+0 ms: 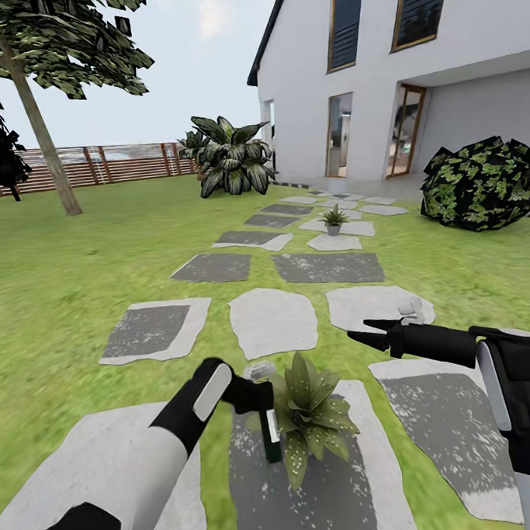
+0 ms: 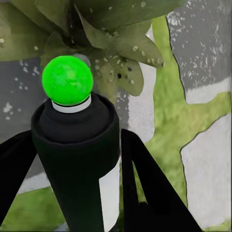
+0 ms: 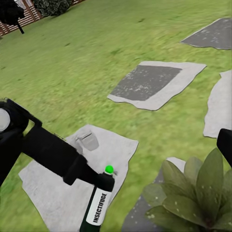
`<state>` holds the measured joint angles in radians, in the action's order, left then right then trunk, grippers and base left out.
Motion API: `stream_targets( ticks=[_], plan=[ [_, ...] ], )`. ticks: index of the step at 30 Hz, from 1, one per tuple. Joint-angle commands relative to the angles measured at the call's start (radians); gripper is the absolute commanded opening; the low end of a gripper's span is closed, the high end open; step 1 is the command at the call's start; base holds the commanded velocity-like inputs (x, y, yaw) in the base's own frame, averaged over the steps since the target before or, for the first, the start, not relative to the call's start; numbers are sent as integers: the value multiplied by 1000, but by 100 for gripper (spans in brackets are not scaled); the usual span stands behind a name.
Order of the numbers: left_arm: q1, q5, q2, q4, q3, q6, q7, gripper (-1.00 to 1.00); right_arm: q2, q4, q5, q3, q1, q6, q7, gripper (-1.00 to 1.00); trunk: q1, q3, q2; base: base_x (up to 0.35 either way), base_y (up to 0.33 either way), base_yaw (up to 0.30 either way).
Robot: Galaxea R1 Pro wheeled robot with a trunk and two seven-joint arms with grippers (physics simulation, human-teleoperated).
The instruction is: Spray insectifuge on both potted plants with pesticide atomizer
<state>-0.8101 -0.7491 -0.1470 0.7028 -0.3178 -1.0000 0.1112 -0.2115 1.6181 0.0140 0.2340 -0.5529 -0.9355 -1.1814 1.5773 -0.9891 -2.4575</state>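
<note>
Head view: left gripper [image 1: 252,395] clamping pesticide atomizer [image 1: 270,436] beside potted plant [image 1: 310,406]

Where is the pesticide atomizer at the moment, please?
In the head view the pesticide atomizer sits low at centre, held in the left gripper, right beside the near potted plant on a grey stepping stone.

Pesticide atomizer [image 1: 270,436] just left of near potted plant [image 1: 310,409], second potted plant [image 1: 334,219] far ahead on stepping stones [image 1: 272,320]
</note>
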Motion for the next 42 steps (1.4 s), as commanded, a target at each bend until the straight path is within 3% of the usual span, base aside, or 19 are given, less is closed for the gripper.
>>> stream_targets(
  ticks=[1,2,7,15,23,26,31,32,34,35,38,40,41,42],
  plan=[
    [-12,-27,0,-31,0,-7,10,-100,0,0,1,1,-1,-9,-3,100,0,-1,0,0,0,0],
    [-38,-42,-3,-81,-1,-18,10,-100,0,0,1,1,-1,-9,-3,100,0,-1,0,0,0,0],
    [-62,-51,-13,-117,-3,-39,10,-100,0,0,1,1,-1,-10,-3,100,0,-1,0,0,0,0],
    [-74,-53,-17,-120,-4,-43,11,-100,-1,0,1,2,-1,-11,-3,100,0,-1,0,0,0,0],
    [-78,-54,-22,-120,-4,-44,50,-100,-1,0,1,2,-1,-11,-3,100,0,-1,0,0,0,0],
    [-69,-52,-18,-112,-5,-40,52,-100,-1,0,1,3,-1,-11,-3,100,0,-1,0,0,0,-4],
    [4,-43,-7,-54,-10,-8,56,-100,0,0,1,3,0,-9,-2,100,0,-1,0,0,0,-3],
    [78,-39,11,24,-27,36,56,-100,1,0,0,2,0,-7,0,100,0,-1,0,0,0,0],
    [132,-38,44,70,-64,81,56,-100,1,0,0,1,1,-4,2,100,0,-1,0,0,0,0],
    [140,-37,50,76,-75,93,56,-100,1,0,0,1,1,-4,2,100,0,-1,0,0,0,0],
    [179,-35,71,87,-158,178,57,-100,7,0,0,0,1,-1,4,100,0,-1,0,0,0,0],
    [192,-35,73,85,-182,208,57,-100,11,0,0,0,1,0,4,100,0,-1,0,0,0,0],
    [204,-24,75,83,-195,236,57,-100,15,0,0,-1,1,1,4,100,0,-1,0,0,0,0],
    [212,13,75,81,-201,265,58,-100,17,0,0,-1,1,2,5,100,0,-1,0,0,0,0]
  ],
)
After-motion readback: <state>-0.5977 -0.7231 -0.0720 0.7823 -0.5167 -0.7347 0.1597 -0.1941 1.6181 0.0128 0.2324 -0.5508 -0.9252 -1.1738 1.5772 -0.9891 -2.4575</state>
